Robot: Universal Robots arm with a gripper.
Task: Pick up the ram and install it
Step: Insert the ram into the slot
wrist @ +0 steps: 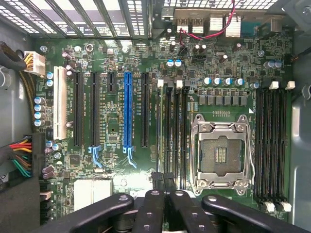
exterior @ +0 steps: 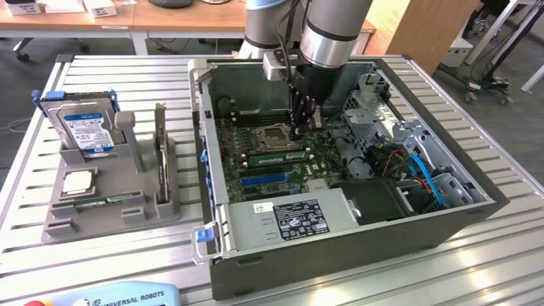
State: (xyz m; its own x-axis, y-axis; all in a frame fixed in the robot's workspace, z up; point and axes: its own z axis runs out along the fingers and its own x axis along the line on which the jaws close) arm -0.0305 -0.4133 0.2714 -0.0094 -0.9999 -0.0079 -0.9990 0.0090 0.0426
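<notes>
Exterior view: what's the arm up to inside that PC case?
The gripper is down inside the open computer case, fingers shut, over the memory slots beside the empty CPU socket. A ram stick appears to sit in a slot there; contact with it can't be judged. A second stick lies in the grey holder outside.

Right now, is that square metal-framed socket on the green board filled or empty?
Empty: the socket shows bare gold contacts inside its metal frame, with no chip seated.
</notes>
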